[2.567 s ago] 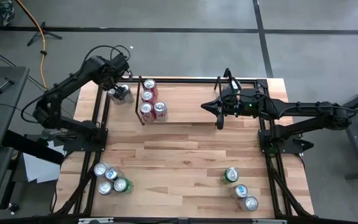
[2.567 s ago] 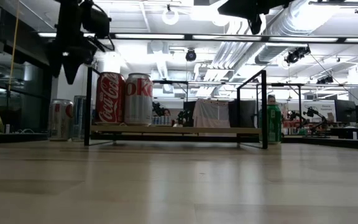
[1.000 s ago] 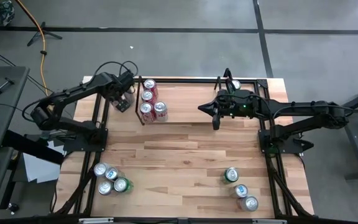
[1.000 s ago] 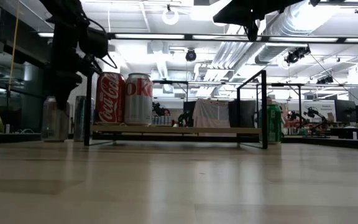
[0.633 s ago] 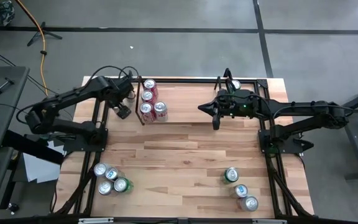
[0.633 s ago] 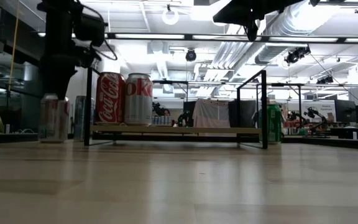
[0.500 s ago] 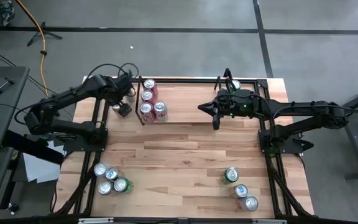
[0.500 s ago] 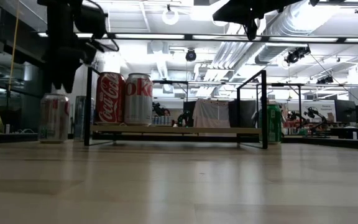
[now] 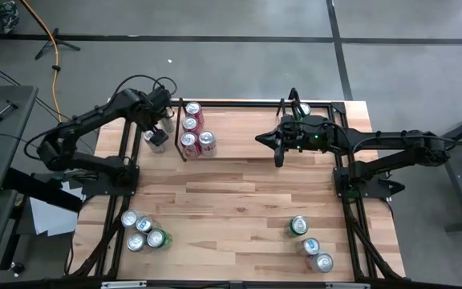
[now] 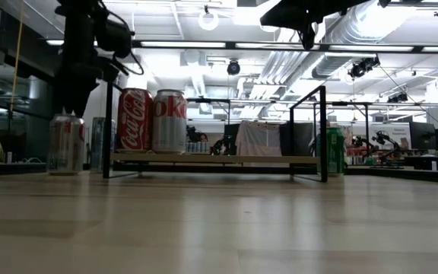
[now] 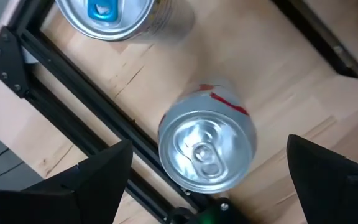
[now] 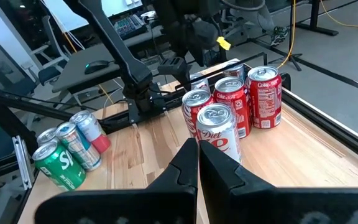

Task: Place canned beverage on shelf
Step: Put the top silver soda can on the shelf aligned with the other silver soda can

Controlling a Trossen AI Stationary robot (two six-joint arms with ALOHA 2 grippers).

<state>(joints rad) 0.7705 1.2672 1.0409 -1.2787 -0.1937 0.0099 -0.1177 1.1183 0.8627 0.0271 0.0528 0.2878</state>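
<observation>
Silver can (image 9: 157,139) with red lettering stands upright on the bench (image 9: 239,201) at about ten o'clock, just outside the left end of the shelf (image 9: 239,152), apart from its end rods. In the left wrist view the same can (image 11: 207,151) sits directly below, between the two dark fingers (image 11: 98,180) without touching either.

Compared with a second ago, the left pincer (image 9: 160,128) has come down toward the can: then it was already open, and now it hangs above the can's top, jaws spread wide and holding nothing. In the low view the can (image 10: 66,144) stands alone on the wood with the dark arm over it. A second silver can with a blue tab (image 11: 107,15) stands near it, toward the bench's edge rail.

On the shelf, four cans (image 9: 196,131) remain grouped at the left end, unmoved: red Coca-Cola cans and a Diet Coke can (image 12: 220,132) nearest the right wrist camera.

The right pincer (image 9: 277,152) has stayed put over the shelf at about one o'clock, its fingers (image 12: 199,163) pressed together and empty.

Four cans (image 9: 141,230) cluster at seven o'clock on the bench, one of them green, and three more (image 9: 310,243) lie at five o'clock, unchanged.
</observation>
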